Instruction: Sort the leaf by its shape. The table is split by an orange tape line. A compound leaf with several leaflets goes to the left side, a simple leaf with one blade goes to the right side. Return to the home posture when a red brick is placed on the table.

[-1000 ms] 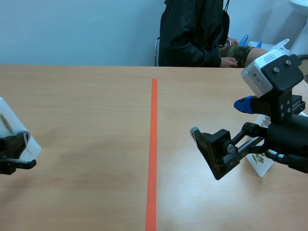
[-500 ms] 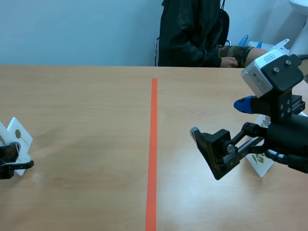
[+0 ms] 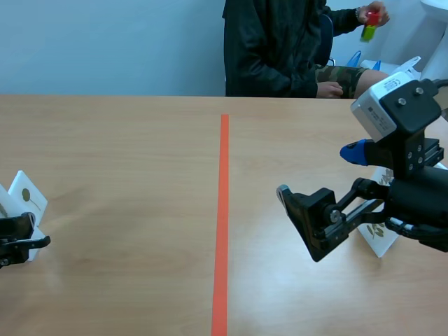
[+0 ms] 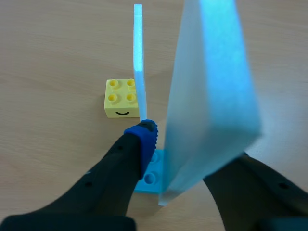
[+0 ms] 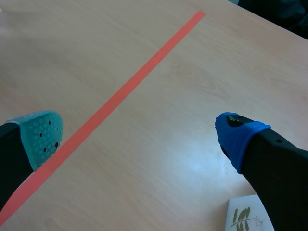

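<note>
Scene view, lower left, you have: left gripper [image 3: 17,241], fingers apart astride an upright white leaf card [image 4: 211,96] on a light-blue brick [image 4: 150,179]; yellow brick [image 4: 120,98] and second card [image 4: 138,57] just ahead. Right of orange tape line [image 3: 222,210]: right gripper [image 3: 320,171], spread wide, gripping nothing; its arm half hides your compound-leaf card [image 3: 378,238]. Upper right: person's hand [image 3: 376,12] holding a red-and-green piece [image 3: 369,26].

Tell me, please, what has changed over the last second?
The left gripper stood its leaf card upright at the left, then drew back a little. The person's hand rose, holding something red and green. The right gripper stayed put.
</note>
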Controlling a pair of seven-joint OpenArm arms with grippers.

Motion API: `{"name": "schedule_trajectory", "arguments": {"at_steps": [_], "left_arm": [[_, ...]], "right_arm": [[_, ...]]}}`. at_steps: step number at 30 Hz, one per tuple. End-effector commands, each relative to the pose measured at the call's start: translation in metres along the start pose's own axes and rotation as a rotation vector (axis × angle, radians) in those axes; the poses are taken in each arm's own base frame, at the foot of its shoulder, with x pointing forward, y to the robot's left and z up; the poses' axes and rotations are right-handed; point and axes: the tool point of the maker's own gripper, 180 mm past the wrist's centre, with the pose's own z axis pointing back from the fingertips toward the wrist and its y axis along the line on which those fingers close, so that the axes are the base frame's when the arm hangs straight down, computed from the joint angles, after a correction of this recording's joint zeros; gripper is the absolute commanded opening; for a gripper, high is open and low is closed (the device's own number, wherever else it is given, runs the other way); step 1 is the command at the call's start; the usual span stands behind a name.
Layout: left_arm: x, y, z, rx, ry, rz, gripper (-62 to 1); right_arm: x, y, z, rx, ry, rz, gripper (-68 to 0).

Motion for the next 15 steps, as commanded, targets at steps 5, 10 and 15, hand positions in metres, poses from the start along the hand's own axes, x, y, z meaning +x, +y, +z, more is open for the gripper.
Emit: {"name": "schedule_trajectory", "arguments": {"at_steps": [5, 10, 15], "left_arm": [[0.022, 0.002, -0.001, -0.002, -0.073, 0.000, -9.7], [0.048, 0.008, 0.007, 0.009, -0.136, -0.005, -6.6], [0.083, 0.002, 0.028, -0.034, -0.200, -0.017, -2.4]], "right_arm": [[0.011, -0.003, 0.000, -0.006, -0.035, 0.011, 0.2], [0.011, -0.003, 0.000, -0.006, -0.035, 0.011, 0.2], [0.011, -0.003, 0.000, -0.006, -0.035, 0.011, 0.2]]}}
